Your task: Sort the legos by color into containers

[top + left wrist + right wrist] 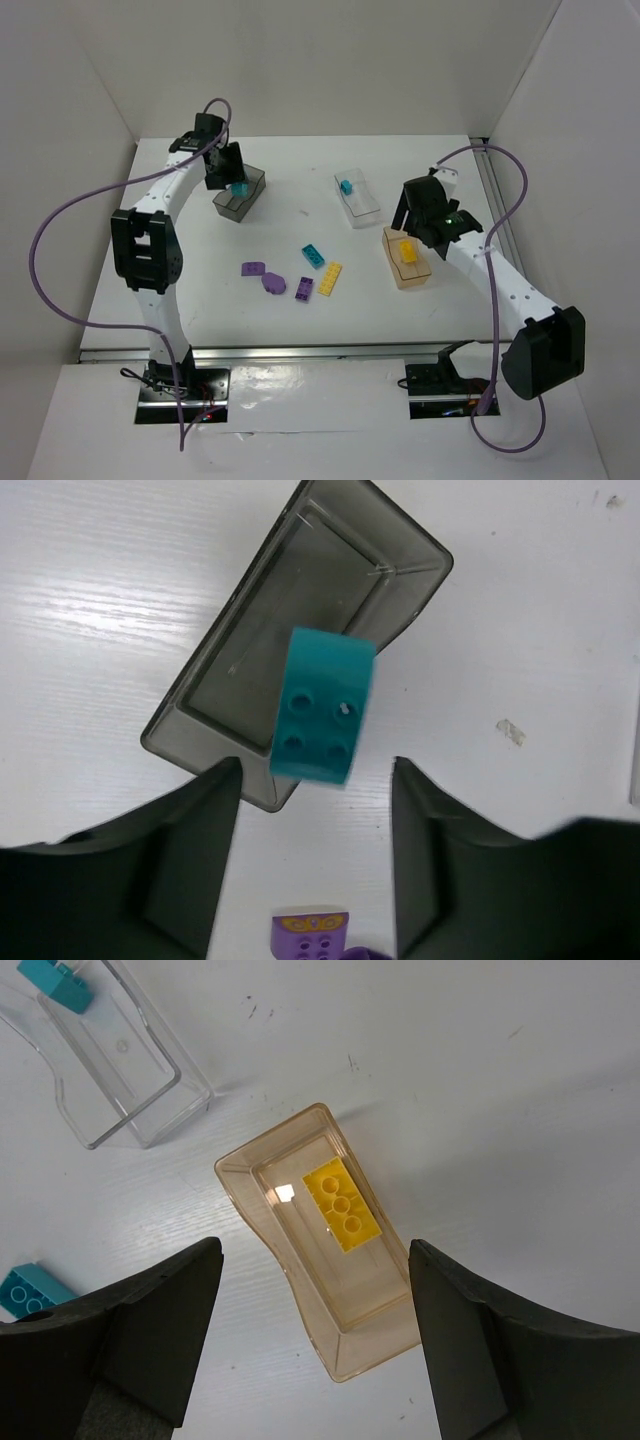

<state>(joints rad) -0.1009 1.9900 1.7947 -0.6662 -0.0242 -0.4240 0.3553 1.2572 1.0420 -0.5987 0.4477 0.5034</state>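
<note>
My left gripper (228, 170) is open above the smoky dark grey tub (228, 208). In the left wrist view a teal brick (322, 705), slightly blurred, hangs free between and beyond the fingers over the near end of the grey tub (300, 600), touching neither finger. My right gripper (425, 225) is open and empty above the amber tub (400, 275), which holds a yellow brick (342, 1205). The clear tub (365, 208) holds a teal brick (346, 186).
Loose on the table's middle lie a teal brick (313, 256), a yellow brick (330, 279), two purple bricks (252, 268) (304, 289) and a rounded purple piece (274, 283). White walls close in the back and both sides.
</note>
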